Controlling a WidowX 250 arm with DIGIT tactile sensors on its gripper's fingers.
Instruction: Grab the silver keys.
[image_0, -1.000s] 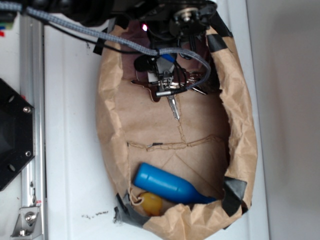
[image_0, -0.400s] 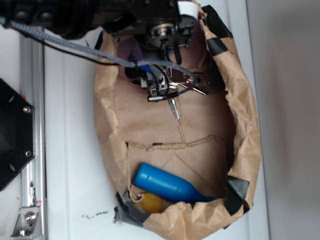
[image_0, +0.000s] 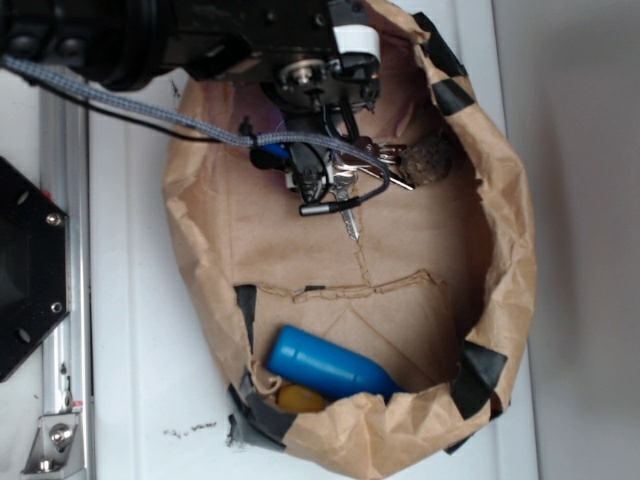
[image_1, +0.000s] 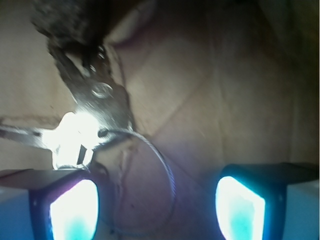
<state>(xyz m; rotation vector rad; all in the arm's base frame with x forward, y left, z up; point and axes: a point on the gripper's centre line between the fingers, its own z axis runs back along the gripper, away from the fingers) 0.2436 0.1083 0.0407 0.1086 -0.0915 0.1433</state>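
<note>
The silver keys (image_0: 372, 158) lie on the floor of a brown paper bag (image_0: 495, 250), near its far end, with one blade pointing down the bag. In the wrist view the keys (image_1: 97, 105) sit at the upper left, glaring under the light, and their thin wire ring (image_1: 167, 170) loops down between my fingers. My gripper (image_0: 318, 180) hangs over the left part of the bunch. The gripper (image_1: 157, 210) is open, with its lit blue fingertips (image_1: 75, 210) far apart and only the wire ring and the bag floor between them.
A rough brown rock-like lump (image_0: 430, 160) lies just right of the keys, seen dark at the top left as the lump (image_1: 70, 20). A blue bottle (image_0: 325, 365) and a yellow object (image_0: 300, 398) rest at the bag's near end. Crumpled bag walls with black tape (image_0: 478, 372) ring everything.
The arm has shifted left and slightly down. The bag's left wall has been pushed outward, widening the opening. The rock-like lump now shows beside the keys.
</note>
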